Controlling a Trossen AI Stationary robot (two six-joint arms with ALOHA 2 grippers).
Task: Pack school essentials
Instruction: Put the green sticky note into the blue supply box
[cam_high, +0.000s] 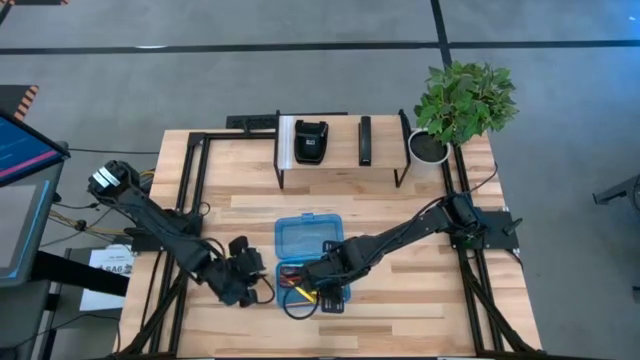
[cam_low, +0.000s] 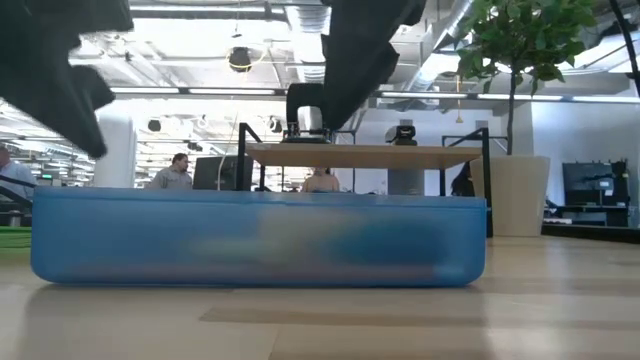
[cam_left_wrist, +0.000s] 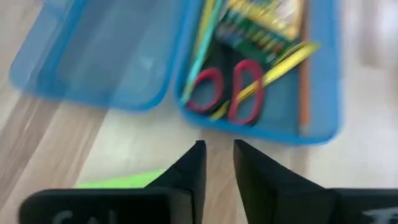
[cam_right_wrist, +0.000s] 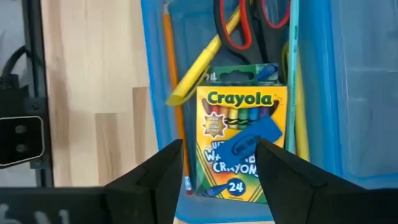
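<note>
An open blue pencil case (cam_high: 309, 240) lies mid-table, its tray toward the near edge. In the tray are red-handled scissors (cam_right_wrist: 249, 28), yellow and orange pencils (cam_right_wrist: 200, 67) and a yellow-green crayon box (cam_right_wrist: 239, 143). A small blue eraser (cam_right_wrist: 252, 138) lies on top of the crayon box. My right gripper (cam_right_wrist: 214, 158) hangs open just above the crayon box, a finger on either side of the eraser. My left gripper (cam_left_wrist: 217, 155) hovers left of the tray, fingers a narrow gap apart. The lime-green sticky-note pad (cam_left_wrist: 121, 181) lies flat on the table under it.
A black-framed rack at the far edge holds a black boxy device (cam_high: 311, 140) and a dark bar (cam_high: 365, 140). A potted plant (cam_high: 462, 100) stands at the far right corner. The case lid (cam_left_wrist: 99, 56) lies open beside the tray. People (cam_low: 178, 172) sit in the room behind.
</note>
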